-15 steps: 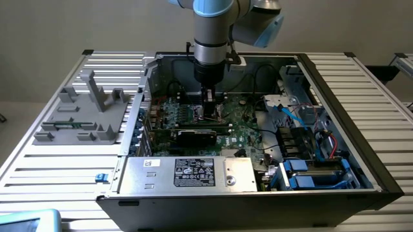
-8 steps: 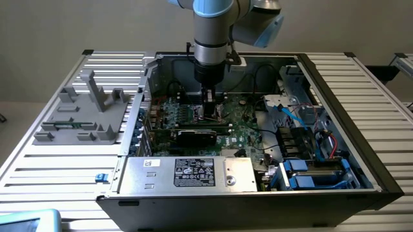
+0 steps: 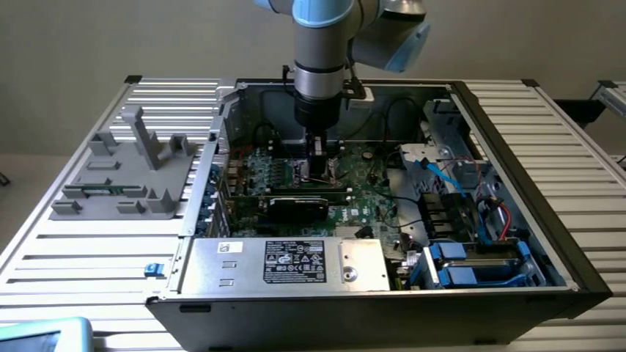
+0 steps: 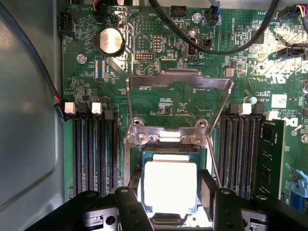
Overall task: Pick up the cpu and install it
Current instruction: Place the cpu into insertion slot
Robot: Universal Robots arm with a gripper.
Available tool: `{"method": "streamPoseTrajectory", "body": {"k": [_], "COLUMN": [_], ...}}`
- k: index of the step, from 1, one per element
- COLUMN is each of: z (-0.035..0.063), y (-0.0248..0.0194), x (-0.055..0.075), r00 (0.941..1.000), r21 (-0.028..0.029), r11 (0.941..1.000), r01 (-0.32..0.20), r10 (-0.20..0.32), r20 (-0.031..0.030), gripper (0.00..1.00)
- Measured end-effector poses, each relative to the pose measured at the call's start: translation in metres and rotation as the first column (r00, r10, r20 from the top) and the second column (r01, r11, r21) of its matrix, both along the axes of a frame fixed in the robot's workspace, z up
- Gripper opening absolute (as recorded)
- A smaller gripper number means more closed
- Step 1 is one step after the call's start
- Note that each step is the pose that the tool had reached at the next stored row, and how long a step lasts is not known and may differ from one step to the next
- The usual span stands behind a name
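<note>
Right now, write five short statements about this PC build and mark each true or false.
1. The grey tray stands outside the computer case, on the exterior view's left. True.
2. The cpu lies on that tray. False: it is inside the case, over the motherboard, at the gripper.
3. The metal load plate is folded open. True.
4. The case is closed up. False: its side is open and the board is exposed.
5. A round coin cell sits on the motherboard. True.

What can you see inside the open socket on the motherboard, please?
The cpu, metal top up, lies within the socket, its hinged metal frame raised. The contacts beneath it are covered, and the claw hides the socket's near edge.
</note>
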State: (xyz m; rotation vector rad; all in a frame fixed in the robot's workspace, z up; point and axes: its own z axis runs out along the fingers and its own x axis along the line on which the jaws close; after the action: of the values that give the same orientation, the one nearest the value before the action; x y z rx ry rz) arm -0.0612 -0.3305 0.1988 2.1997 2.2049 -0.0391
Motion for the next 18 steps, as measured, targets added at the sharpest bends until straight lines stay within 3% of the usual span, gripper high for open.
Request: {"method": "streamPoseTrajectory", "body": {"k": [2, 4, 18], "z": [-0.0003, -0.0007, -0.0031], "y": [0.0, 0.0, 0.0], "x": [-0.0003, -0.0006, -0.0019], "r00": [1.0, 0.9999, 0.9999], "r21": [0.0008, 0.0014, 0.0028], "r11": [1.0, 1.0, 1.0], "r01": [0.0, 0.0, 0.0], "r10": [0.0, 0.0, 0.0], "r20": [0.009, 0.0116, 0.0119], "gripper": [0.56, 0.56, 0.56]}}
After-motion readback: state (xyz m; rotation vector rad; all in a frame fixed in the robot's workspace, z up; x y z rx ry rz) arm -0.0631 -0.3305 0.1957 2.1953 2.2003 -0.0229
